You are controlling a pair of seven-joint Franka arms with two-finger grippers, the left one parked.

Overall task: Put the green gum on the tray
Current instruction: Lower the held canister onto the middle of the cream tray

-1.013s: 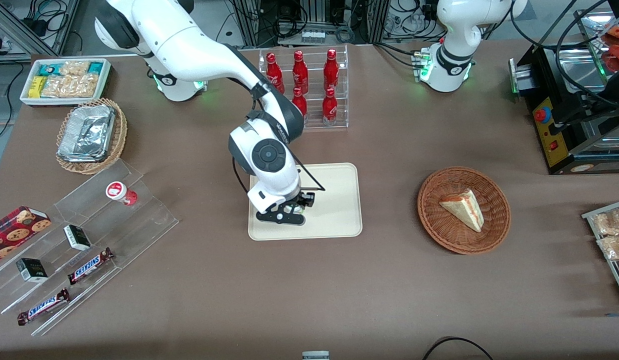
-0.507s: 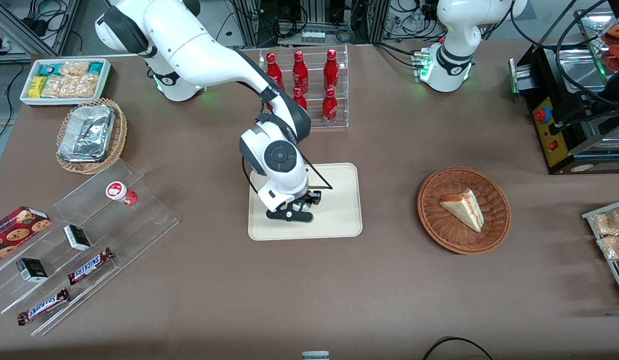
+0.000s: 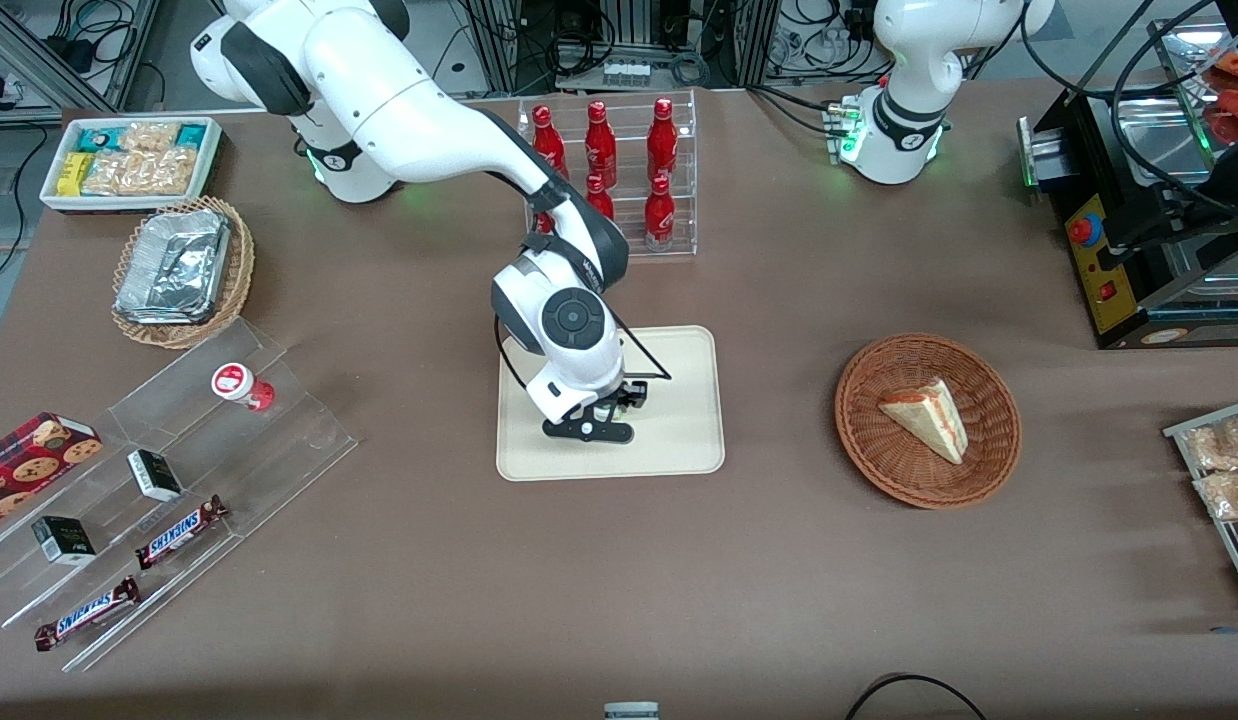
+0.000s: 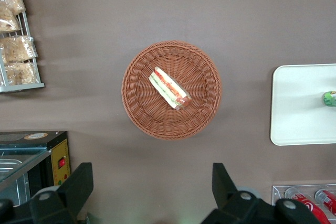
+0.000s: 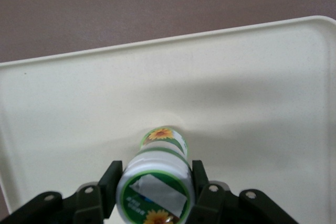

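Smooth cream tray (image 3: pixel 679 440), rectangular with rounded corners and a low raised rim, lying on a matte brown table (image 3: pixel 619 580). Above the tray's middle, the gripper (image 3: pixel 601 420), black fingers clamped on the green gum (image 5: pixel 155 184): a small cylindrical canister with a white-rimmed green lid and a sunflower label. In the right wrist view, canister bottom over bare tray surface (contact with the tray not clear). From the front, canister almost wholly hidden under the white wrist housing; in the left wrist view, only a green sliver (image 4: pixel 329 98) cut off at the frame edge.

Toward the parked arm's end, a round woven wicker basket (image 3: pixel 989 460) holding a wedge sandwich (image 3: pixel 927 416). Toward the working arm's end, a clear stepped acrylic stand (image 3: pixel 289 440) carrying a red-lidded canister (image 3: pixel 241 384). Farther from the camera than the tray, a clear rack (image 3: pixel 685 150) of glossy red bottles (image 3: pixel 661 130), partly blocked by the arm.
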